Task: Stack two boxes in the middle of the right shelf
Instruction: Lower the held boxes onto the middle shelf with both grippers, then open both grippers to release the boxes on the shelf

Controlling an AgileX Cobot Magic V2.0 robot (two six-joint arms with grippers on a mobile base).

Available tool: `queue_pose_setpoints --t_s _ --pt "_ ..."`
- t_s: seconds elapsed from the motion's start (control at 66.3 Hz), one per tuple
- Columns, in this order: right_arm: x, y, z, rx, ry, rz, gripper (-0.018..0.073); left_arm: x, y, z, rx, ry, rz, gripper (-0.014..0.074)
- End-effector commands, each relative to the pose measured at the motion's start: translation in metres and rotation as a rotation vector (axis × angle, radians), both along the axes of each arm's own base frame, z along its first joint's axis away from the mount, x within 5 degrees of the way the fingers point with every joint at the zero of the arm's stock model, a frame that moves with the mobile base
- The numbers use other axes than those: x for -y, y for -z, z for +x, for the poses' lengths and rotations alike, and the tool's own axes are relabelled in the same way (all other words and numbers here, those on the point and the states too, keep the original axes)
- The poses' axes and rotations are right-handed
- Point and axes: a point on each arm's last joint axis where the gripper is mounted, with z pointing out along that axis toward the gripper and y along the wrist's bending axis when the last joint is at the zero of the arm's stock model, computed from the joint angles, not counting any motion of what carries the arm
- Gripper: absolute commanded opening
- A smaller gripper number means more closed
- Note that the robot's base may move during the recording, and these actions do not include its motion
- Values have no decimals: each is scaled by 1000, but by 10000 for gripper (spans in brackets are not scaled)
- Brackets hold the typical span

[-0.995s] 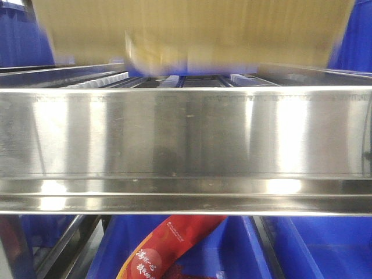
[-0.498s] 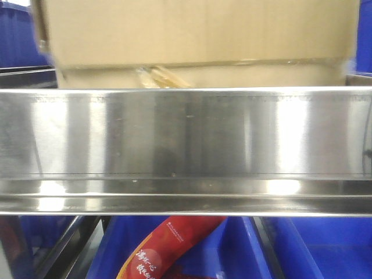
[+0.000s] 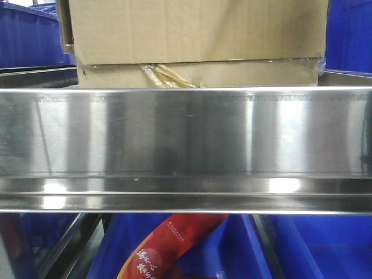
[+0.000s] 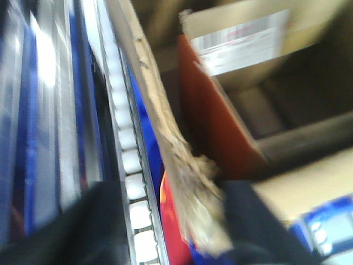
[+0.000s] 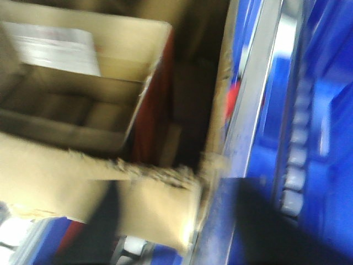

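Front-facing view has the big creased box [image 3: 197,29] sitting right on top of the flatter box [image 3: 250,74], torn yellowish tape [image 3: 165,75] at its front edge, both on the shelf [image 3: 186,136] behind the shiny rail. Blue bins [image 3: 29,38] flank them, a red printed pack [image 3: 168,247] sits below. Both wrist views are blurry; each gripper, left [image 4: 165,221] and right [image 5: 171,221], has its dark fingers straddling a ragged cardboard edge, but can't tell if they're clamped.

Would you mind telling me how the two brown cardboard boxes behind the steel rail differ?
The upper brown cardboard box shows a tall, plain front; the lower brown cardboard box shows only a thin strip above the shiny steel shelf rail. The lower one has torn yellowish tape; the upper has none visible. Both are plain corrugated brown.
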Motion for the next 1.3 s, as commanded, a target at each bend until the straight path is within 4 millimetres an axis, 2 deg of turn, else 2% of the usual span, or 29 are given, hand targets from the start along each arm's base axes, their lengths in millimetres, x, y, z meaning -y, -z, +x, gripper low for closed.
queue_pose_setpoints --t_s 0.0,0.045,0.106,0.196,0.422,0.618,0.844,1.041,1.282 --pt "5 -1 -12 55 9 2 -98 -4 -13 -13 44 4 -22 120" --pt "7 3 -18 67 15 0 -167 -6 -15 -18 49 4 -24 60" --pt "10 13 -27 71 21 3 -158 -9 -14 -25 45 4 -23 -6" --pt "14 30 -38 83 32 10 -155 -12 0 -35 5 5 -7 -111" --pt "24 72 -70 125 51 19 -155 -25 43 -70 56 33 -15 -111" --pt "35 99 -103 210 51 14 -155 -40 72 -115 241 67 -66 -111" --pt "47 109 -139 379 65 48 -155 -59 107 -172 430 95 -129 -111" --pt "54 117 -164 491 79 83 -155 -77 123 -217 560 97 -172 -111" --pt "58 119 -174 558 89 104 -155 -90 132 -250 680 93 -202 -111"
